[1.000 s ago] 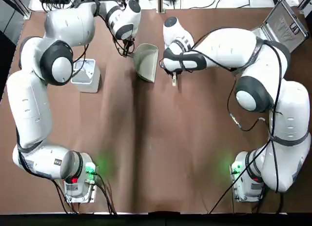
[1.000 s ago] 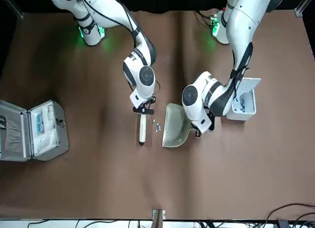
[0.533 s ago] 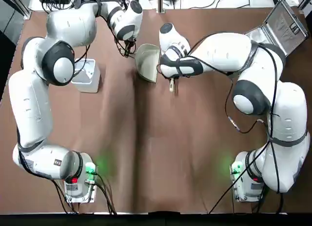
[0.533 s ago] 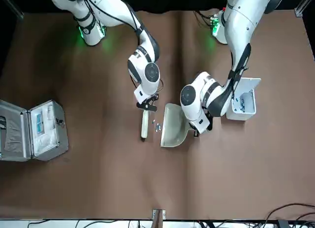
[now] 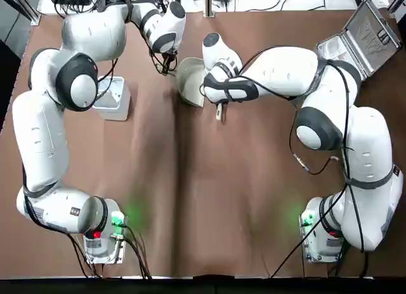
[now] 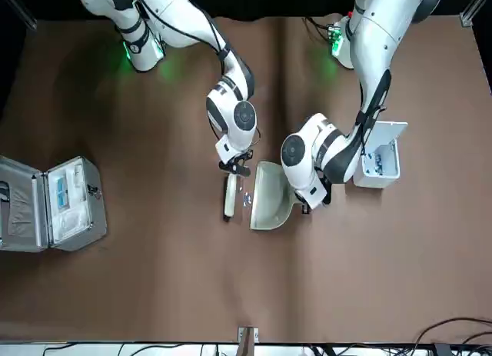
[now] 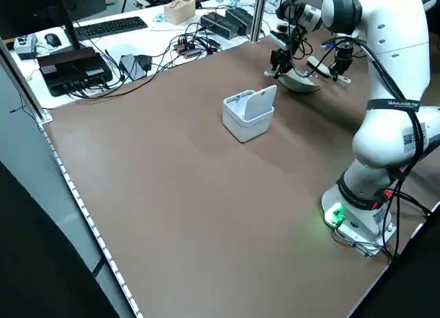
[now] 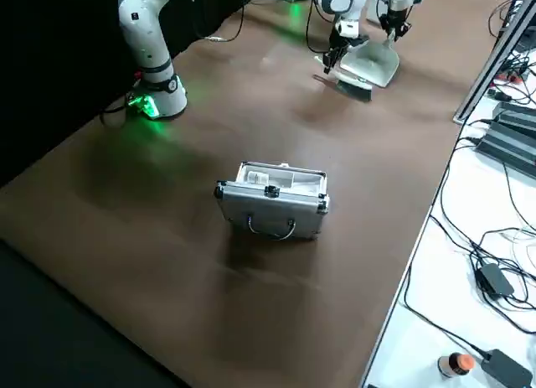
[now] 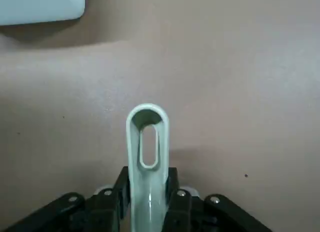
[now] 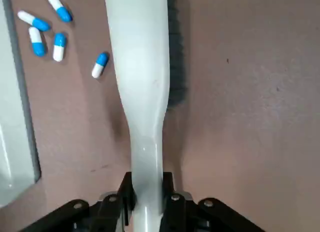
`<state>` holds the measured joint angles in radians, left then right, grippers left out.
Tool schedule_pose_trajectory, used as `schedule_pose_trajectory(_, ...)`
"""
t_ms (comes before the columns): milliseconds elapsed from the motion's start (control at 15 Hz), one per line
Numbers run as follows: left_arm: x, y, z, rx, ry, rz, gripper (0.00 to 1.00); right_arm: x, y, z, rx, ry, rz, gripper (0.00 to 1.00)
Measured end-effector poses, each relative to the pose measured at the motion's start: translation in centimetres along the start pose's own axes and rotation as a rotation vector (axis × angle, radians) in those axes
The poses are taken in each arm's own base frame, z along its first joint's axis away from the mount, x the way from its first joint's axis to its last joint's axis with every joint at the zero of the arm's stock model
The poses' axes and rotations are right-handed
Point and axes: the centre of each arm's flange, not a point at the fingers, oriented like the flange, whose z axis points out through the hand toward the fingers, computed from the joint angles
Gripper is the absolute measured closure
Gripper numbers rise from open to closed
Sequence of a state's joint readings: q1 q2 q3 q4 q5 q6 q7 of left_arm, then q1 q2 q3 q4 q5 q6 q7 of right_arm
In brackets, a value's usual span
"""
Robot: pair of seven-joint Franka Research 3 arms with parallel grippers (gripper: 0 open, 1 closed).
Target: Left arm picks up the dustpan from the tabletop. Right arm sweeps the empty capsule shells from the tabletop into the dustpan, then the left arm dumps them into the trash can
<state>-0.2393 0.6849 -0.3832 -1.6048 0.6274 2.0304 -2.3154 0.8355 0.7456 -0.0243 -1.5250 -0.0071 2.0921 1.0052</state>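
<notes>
The off-white dustpan (image 6: 269,206) rests on the brown tabletop (image 6: 154,279) with its mouth toward the capsules. My left gripper (image 6: 309,204) is shut on its thin handle (image 9: 146,152). My right gripper (image 6: 237,168) is shut on a white brush (image 10: 142,86), which lies low with its bristles on the table beside the pan. Several blue-and-white capsule shells (image 10: 50,29) lie between the brush (image 6: 228,198) and the dustpan's edge (image 10: 17,117). The pale-grey trash can (image 6: 378,164) stands open on the left arm's side, with blue specks inside.
An open silver metal case (image 6: 54,202) sits on the right arm's far side of the table. Cables, a keyboard and boxes lie on the desk (image 7: 103,50) beyond the table's far edge. Both arm bases (image 5: 104,230) stand at the near edge.
My right gripper has carried the brush sideways toward the dustpan, narrowing the gap around the capsules. The left gripper and the dustpan have shifted only slightly.
</notes>
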Motion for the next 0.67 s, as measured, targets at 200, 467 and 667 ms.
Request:
schedule_pose_trajectory(200,0.0,0.0,0.0,0.000,0.000,0.000,0.67,0.3,-0.8,-0.2,0.013,0.009,0.013,0.74)
schedule_pose_trajectory(467,0.0,0.0,0.0,0.000,0.000,0.000,0.67,0.3,-2.0,-0.1,0.023,0.018,0.016,0.74)
schedule_pose_trajectory(667,0.0,0.0,0.0,0.000,0.000,0.000,0.67,0.1,-2.6,-0.4,0.037,0.020,0.012,0.74)
